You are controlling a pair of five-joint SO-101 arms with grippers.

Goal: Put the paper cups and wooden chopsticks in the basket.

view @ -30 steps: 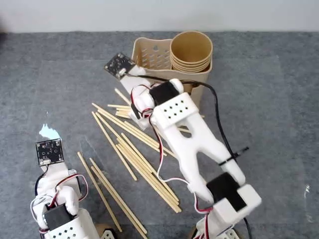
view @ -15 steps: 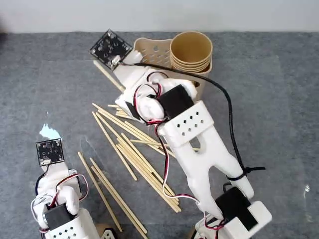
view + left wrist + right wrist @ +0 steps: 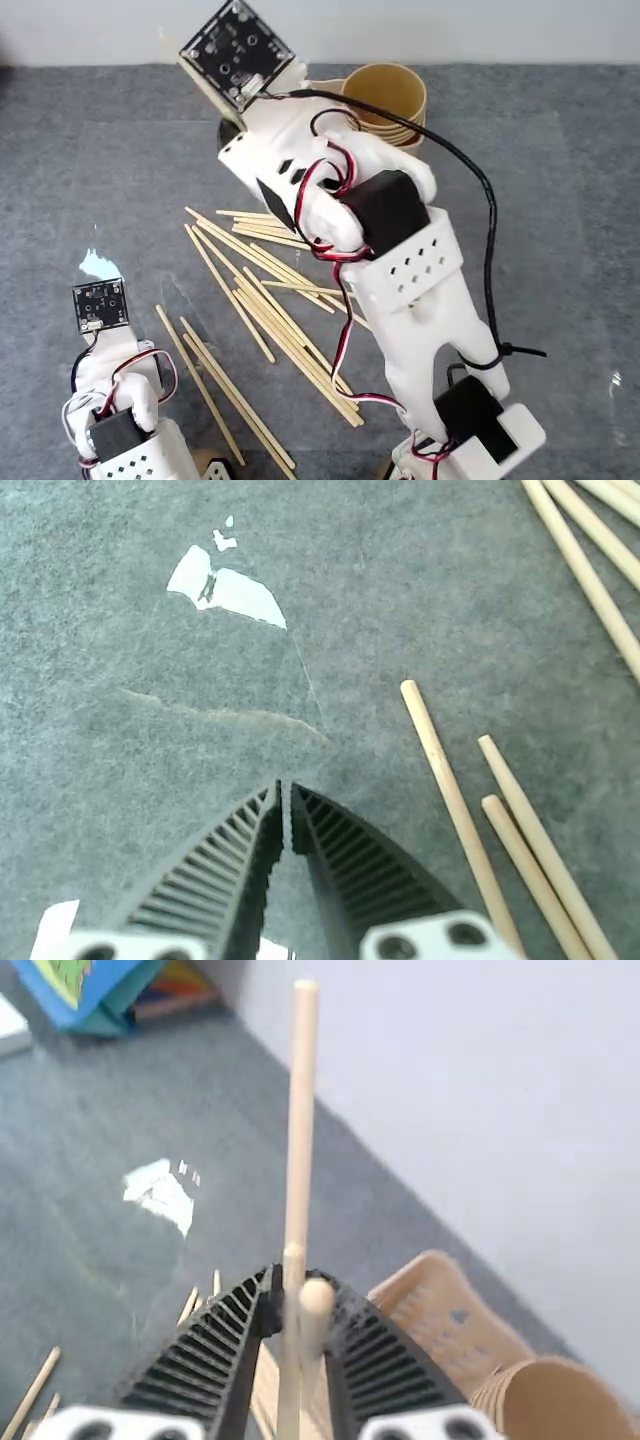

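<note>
Surface: grey felt mat (image 3: 560,250) under a pale wall (image 3: 500,30); a white patch (image 3: 98,265) shows in the mat at 9 o'clock.

Basket: tan, perforated wall, at 12 o'clock on the mat (image 3: 440,1310). It is largely covered by the right arm (image 3: 400,270) in the high view, which suits an approach from above.

Paper cups: a nested stack (image 3: 385,95) already standing in the basket's 3 o'clock side. This part of the task looks done.

Right gripper: raised at 11 o'clock, just beside the basket (image 3: 290,1285), with the jaws clamped on wood.

Held chopsticks: at least two (image 3: 300,1110), one long and one showing a short end at the jaws. They are gripped near one end, so most of the length sticks out past the fingers. In the high view the shaft slants out toward 10 o'clock (image 3: 200,80). Lifting them high probably serves to clear the basket rim before tipping them in.

Loose chopsticks: a scatter (image 3: 270,300) lying flat from the centre down to 7 o'clock, some crossing, all outside the basket. Most of the job remains.

Left gripper: jaws closed on nothing (image 3: 283,795), held low over bare mat at 8 o'clock with loose stick ends (image 3: 450,800) near it.

Left arm: folded back at 7 o'clock (image 3: 110,420), well apart from the basket. Judged parked so the other arm has room.

Risk: the sticks are pinched at one end only, so they may pivot or slip when tilted over the rim.
</note>
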